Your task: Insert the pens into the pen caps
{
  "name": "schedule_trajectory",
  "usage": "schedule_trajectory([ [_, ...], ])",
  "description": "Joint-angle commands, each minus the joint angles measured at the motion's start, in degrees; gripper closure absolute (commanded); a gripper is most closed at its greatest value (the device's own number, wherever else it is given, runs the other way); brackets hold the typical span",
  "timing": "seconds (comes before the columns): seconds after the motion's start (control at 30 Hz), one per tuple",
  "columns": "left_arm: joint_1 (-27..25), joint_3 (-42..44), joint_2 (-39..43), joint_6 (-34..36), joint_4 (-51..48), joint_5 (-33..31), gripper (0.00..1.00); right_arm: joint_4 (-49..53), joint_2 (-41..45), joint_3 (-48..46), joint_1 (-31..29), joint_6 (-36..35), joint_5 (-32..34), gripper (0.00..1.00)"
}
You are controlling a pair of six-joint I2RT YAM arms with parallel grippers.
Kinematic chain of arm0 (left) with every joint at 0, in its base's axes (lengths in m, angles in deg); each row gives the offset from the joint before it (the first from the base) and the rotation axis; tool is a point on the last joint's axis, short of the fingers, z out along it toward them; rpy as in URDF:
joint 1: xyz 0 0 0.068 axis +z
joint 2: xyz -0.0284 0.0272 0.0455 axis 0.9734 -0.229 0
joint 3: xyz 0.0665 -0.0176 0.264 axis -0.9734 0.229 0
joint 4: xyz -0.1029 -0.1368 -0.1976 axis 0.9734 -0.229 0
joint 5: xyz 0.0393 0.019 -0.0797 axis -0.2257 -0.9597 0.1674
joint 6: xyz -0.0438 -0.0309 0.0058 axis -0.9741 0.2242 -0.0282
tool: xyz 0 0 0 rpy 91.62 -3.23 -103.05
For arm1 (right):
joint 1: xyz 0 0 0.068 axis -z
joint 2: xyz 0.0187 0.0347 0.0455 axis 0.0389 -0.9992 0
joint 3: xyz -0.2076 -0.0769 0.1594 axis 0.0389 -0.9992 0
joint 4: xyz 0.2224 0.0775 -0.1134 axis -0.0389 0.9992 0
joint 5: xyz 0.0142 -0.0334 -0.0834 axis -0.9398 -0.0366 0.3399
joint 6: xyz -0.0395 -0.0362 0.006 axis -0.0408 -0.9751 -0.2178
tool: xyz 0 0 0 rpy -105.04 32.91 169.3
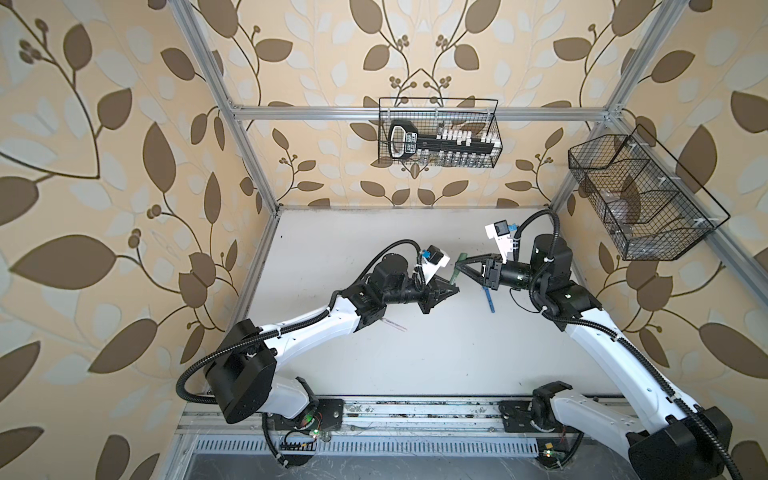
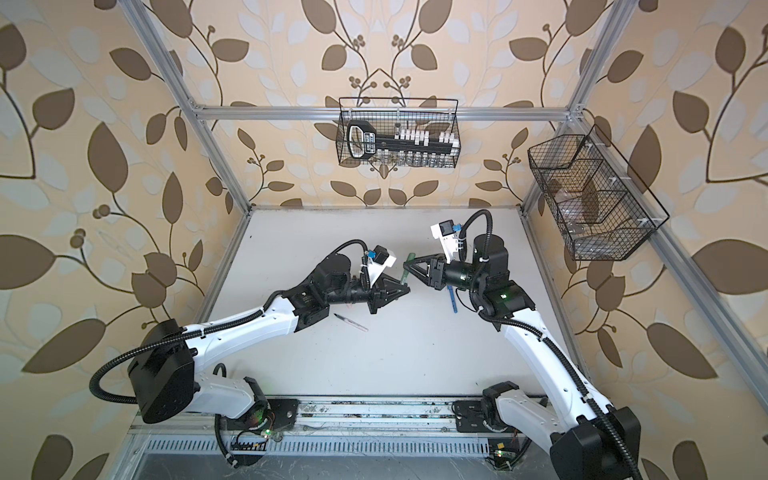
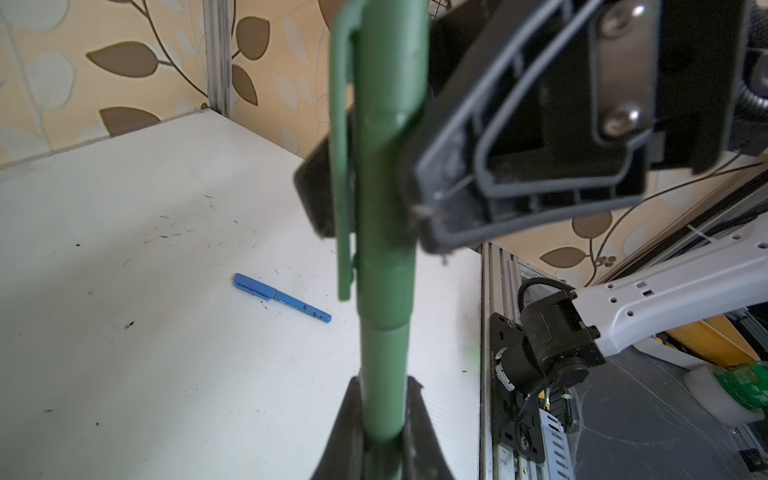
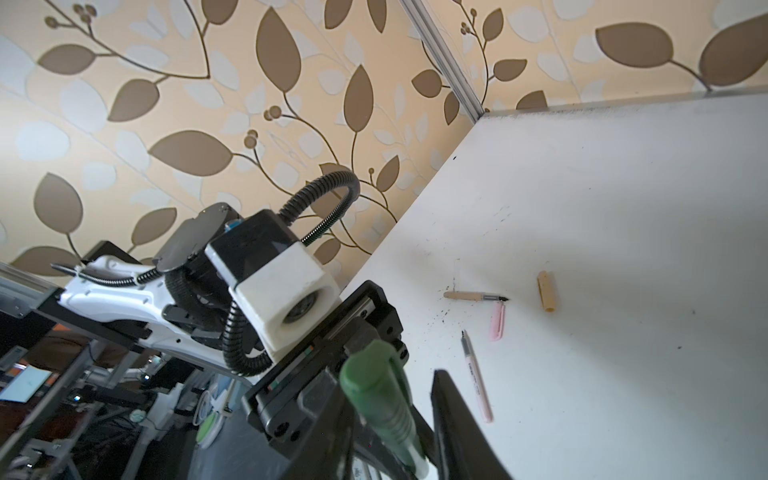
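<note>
Left claw [image 3: 382,401] gripping green pen [image 3: 384,353], right claw [image 3: 374,212] astride, table [image 1: 415,365] centre

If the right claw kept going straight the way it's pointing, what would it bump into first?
The green pen cap, which sits between the open jaws of the right gripper. Beyond it, probably the left arm's wrist camera, though depth is unclear.

A back wire basket [image 1: 386,120] and a side wire basket [image 1: 665,224] hang on the aluminium frame [image 1: 332,112] above the white table [image 1: 415,353].
</note>
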Motion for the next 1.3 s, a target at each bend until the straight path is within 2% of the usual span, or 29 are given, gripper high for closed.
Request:
schedule_trajectory([
  [0.0,-0.78,-3.12,-0.48,1.44,1.8,1.03,1.0,-2.14,-1.2,1.17,-0.83,0.67,-1.47,0.75],
  [0.1,-0.87,-3.9,-1.4,1.75,1.53,0.75,1.0,-1.54,-2.11,1.35,-1.41,0.67,-1.54,0.89],
  [0.2,-0.87,-3.89,-1.43,1.75,3.73,-2.17,1.0,-0.42,-2.11,0.54,-1.98,0.22,-1.41,1.0],
  [0.37,-0.23,-5.43,-3.88,2.54,7.13,-8.0,1.0,-0.54,-2.21,-2.98,-2.81,0.91,-0.75,1.0],
  [0.43,0.88,-6.7,-4.84,1.98,8.93,-7.87,1.0,-2.28,-2.82,-4.74,-3.3,2.12,-1.53,1.0],
  [0.57,3.59,-7.86,-6.8,-3.19,19.15,-4.82,1.0,-10.57,-3.56,-10.11,-5.29,7.12,-0.08,1.0],
  [0.63,3.62,-9.2,-7.2,-2.79,19.27,-4.57,1.0,-13.62,-3.99,-11.4,-5.04,8.91,-1.13,1.0],
  [0.73,3.62,-10.33,-7.07,-1.74,16.82,-4.07,1.0,-12.14,-2.94,-10.67,-3.16,8.89,-0.43,1.0],
  [0.77,3.53,-10.0,-6.96,-1.52,15.81,-3.82,0.88,-10.79,-2.35,-9.89,-1.78,8.63,-0.34,1.0],
  [0.8,3.53,-9.44,-6.88,-1.3,14.87,-3.65,0.8,-8.22,-2.13,-8.56,-0.17,7.63,-0.02,1.0],
  [0.93,3.44,-6.66,-6.67,-0.6,9.07,-3.29,0.73,1.89,-2.27,-3.32,5.51,2.27,2.34,1.0],
  [1.03,3.36,-3.72,-5.54,-1.14,4.6,-3.81,0.62,10.3,-4.06,0.98,8.03,-2.61,7.28,1.0],
  [1.13,3.26,0.61,-2.99,-2.18,1.32,-5.62,0.5,19.73,-7.67,5.06,8.44,-8.26,16.83,1.0],
  [1.27,3.26,6.08,3.46,-2.57,-6.2,-14.5,0.37,27.85,-15.69,8.69,7.21,-14.13,30.22,1.0],
])
